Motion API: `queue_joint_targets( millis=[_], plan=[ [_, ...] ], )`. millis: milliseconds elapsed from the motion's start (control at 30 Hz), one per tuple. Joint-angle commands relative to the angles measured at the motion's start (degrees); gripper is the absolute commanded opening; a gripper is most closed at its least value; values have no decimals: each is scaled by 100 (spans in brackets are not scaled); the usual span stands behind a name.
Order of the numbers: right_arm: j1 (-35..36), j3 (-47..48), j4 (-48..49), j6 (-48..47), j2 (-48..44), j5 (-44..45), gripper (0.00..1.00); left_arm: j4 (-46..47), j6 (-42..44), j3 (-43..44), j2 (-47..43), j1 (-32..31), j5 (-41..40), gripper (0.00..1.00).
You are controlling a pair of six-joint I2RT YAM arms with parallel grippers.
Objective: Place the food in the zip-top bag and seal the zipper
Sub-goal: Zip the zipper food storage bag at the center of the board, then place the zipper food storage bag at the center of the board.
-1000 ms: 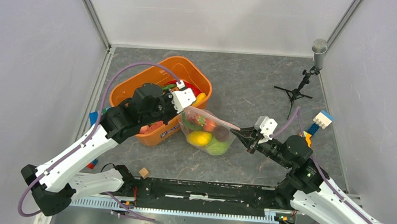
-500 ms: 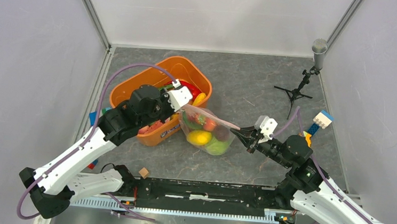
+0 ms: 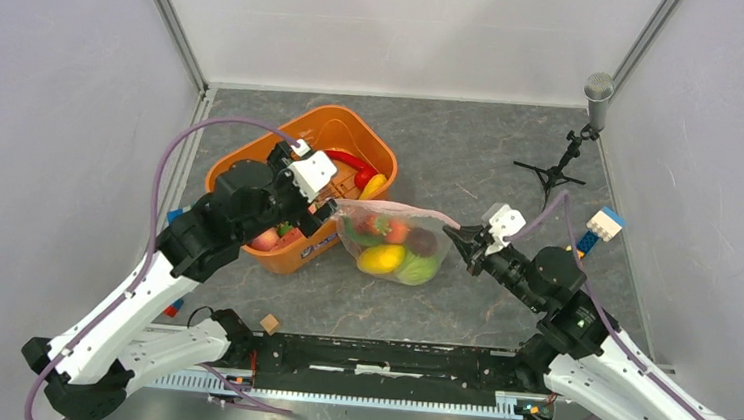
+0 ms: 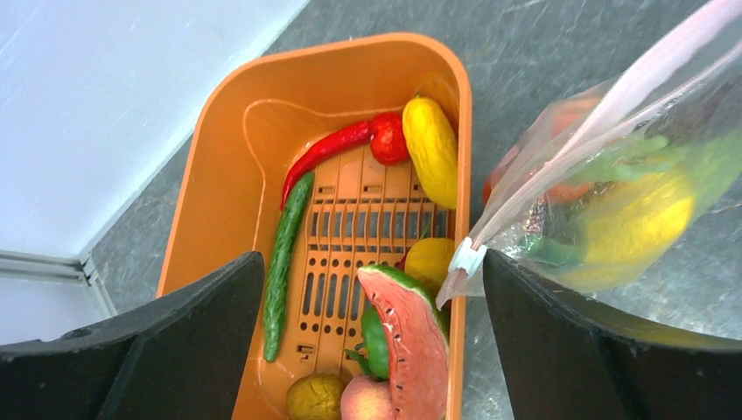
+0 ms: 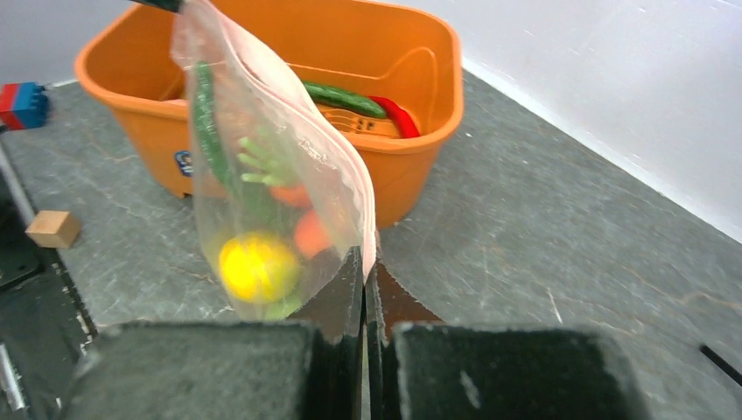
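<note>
- Big change from a second ago: the left gripper [image 4: 372, 262] has let go. Its jaws now stand wide apart with nothing in them, and the arm has backed off toward the orange tub [image 3: 234, 163].
- The white slider [image 4: 466, 258] on the zip-top bag [image 3: 390, 244] hangs loose between those open fingers, close to the right-hand one but not pinched.
- The right gripper [image 5: 363, 262] has shifted a little: jaws pressed together on the bag's other end, right on the zipper [image 5: 348, 175].
- The bag hangs in the air between the two grippers, just beside the tub. It has sagged flatter than before, with yellow, red and green food [image 3: 382, 259] inside.
- More food is in the tub: a red chilli [image 4: 328, 149], a long green pod [image 4: 284, 254], a yellow piece [image 4: 431, 149] and a watermelon slice [image 4: 407, 341].
- Around the edges: a microphone on a stand [image 3: 598, 92], a blue-and-white block [image 3: 602, 225] and a wooden cube [image 3: 269, 323], all well apart from the bag.
- A small blue sticker [image 5: 182, 164] is on the tub's side, too blurry to read.
</note>
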Motion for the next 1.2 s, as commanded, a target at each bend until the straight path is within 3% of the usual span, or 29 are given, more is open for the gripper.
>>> queue_joint_targets(
  millis=[0, 333, 500, 600, 733, 867, 1000, 1167],
  plan=[
    [6, 773, -192, -268, 170, 954, 0, 384, -435, 388, -249, 17, 451, 100],
    [-6, 2615, -1014, -1074, 1120, 2228, 0, 896, -844, 336, -259, 15, 270, 100],
    [-7, 3429, -1385, -1474, 1630, 2205, 0, 1042, -986, 245, -181, 17, 117, 100],
    [-7, 3363, -1747, -1622, 1679, 1259, 0, 1109, -1020, 184, -196, 17, 16, 100],
    [-7, 2513, -1958, -1432, 1326, -1362, 0, 1125, -1045, 110, -234, 17, -82, 100],
    [0, 1487, -1820, -852, 884, -2815, 0, 1098, -1030, 102, -226, 24, -125, 100],
    [12, 626, -1772, -417, 419, -3154, 0, 1101, -1012, 102, -208, 26, -111, 100],
    [20, 194, -1720, -201, 187, -3425, 0, 1032, -991, 133, -155, 25, 211, 100]
  ],
)
